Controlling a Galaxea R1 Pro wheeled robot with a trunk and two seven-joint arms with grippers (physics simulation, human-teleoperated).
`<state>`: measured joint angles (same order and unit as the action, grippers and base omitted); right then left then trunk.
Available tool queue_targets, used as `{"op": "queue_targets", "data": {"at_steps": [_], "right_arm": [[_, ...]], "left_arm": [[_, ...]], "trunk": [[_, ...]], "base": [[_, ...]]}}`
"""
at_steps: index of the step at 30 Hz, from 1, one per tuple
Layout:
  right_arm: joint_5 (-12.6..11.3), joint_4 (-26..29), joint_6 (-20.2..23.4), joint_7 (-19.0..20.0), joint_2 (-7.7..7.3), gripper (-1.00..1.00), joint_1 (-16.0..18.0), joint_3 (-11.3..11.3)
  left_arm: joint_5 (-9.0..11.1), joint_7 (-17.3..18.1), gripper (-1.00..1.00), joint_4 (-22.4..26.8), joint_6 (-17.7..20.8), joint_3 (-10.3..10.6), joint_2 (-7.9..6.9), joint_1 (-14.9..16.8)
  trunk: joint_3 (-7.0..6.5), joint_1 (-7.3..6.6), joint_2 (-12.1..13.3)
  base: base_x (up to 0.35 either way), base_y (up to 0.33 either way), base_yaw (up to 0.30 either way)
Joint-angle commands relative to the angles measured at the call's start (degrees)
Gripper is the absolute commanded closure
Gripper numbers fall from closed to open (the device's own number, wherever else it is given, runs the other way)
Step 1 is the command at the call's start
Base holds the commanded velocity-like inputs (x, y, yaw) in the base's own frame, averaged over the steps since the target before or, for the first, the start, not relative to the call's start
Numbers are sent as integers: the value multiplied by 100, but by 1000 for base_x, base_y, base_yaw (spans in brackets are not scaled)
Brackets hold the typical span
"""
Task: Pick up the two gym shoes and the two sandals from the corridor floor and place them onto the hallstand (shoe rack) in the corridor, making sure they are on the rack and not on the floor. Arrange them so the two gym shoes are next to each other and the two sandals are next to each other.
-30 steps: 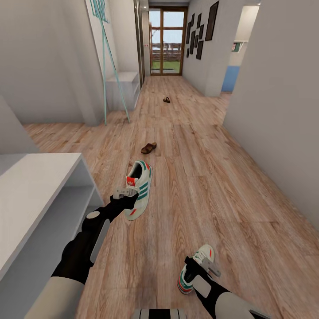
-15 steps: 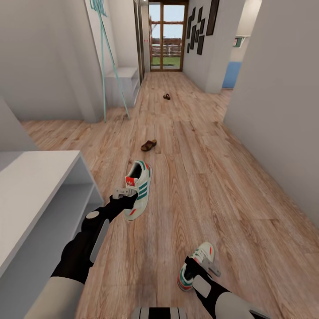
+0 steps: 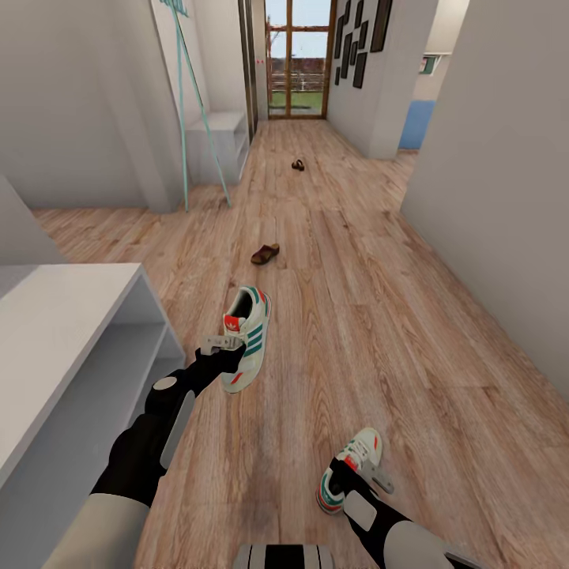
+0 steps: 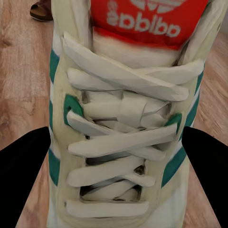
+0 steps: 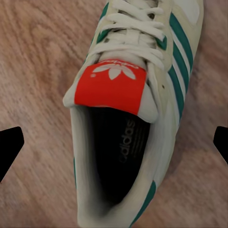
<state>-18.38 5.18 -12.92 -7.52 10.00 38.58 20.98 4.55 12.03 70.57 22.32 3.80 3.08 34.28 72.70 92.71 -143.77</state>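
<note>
My left gripper [image 3: 229,345] is shut on one gym shoe [image 3: 248,332], white with green stripes and a red tongue, held off the corridor floor [image 3: 356,316]. In the left wrist view its laces [image 4: 118,118] sit between the black fingers [image 4: 23,175]. The other gym shoe [image 3: 352,466] lies on the floor under my right gripper [image 3: 359,472]. In the right wrist view that gripper [image 5: 114,145] is open, its fingers [image 5: 9,147] wide of the shoe [image 5: 118,90]. One brown sandal [image 3: 265,254] lies ahead, another sandal [image 3: 298,164] farther down. The hallstand [image 3: 55,316] stands at my left.
A low white bench [image 3: 221,126] and a teal coat stand [image 3: 186,95] stand by the left wall farther on. A grey wall [image 3: 506,197] closes the right side. A glass door [image 3: 296,59] ends the corridor. Open floor runs between hallstand and wall.
The camera has moved: floor, sandals, hallstand and the right gym shoe have slid up the picture. The left gripper with its shoe keeps its place in view.
</note>
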Motion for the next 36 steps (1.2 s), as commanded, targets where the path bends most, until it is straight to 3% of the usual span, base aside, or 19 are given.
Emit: {"op": "queue_targets", "data": {"at_steps": [1,24,36], "right_arm": [[0,0,0,0,0,-100,0,-1],[1,0,0,-3,0,-100,0,-2],[1,0,0,0,0,-100,0,-4]], "left_arm": [[2,1,100,0,0,0,0,0],[2,1,100,0,0,-4,-8,0],[2,1,100,-7,4,-119,-2,0]], "trunk": [[9,0,0],[59,0,0],[59,0,0]], "base": [[0,0,43],[0,0,13],[0,27,0]]}}
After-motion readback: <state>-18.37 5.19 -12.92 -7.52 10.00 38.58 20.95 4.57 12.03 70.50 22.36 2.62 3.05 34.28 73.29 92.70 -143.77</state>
